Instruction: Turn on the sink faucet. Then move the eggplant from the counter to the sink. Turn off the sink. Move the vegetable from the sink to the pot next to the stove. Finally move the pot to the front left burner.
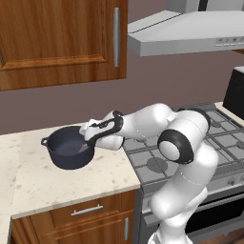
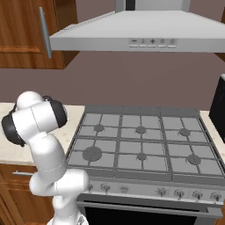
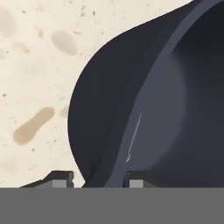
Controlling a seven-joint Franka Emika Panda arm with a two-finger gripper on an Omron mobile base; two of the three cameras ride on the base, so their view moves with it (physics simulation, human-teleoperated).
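Pot rim sits between my gripper fingertips, jaws closing; a shallow bite could slip, tipping it onto the counter.

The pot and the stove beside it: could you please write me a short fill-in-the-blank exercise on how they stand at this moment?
1. The pot stands on the ____ to the left of the stove.
2. The gripper straddles the pot's ____, one fingertip inside and one outside.
3. The stove's burners carry ____ pots.
4. Above the stove hangs a grey range ____.

Missing words: counter; rim; no; hood
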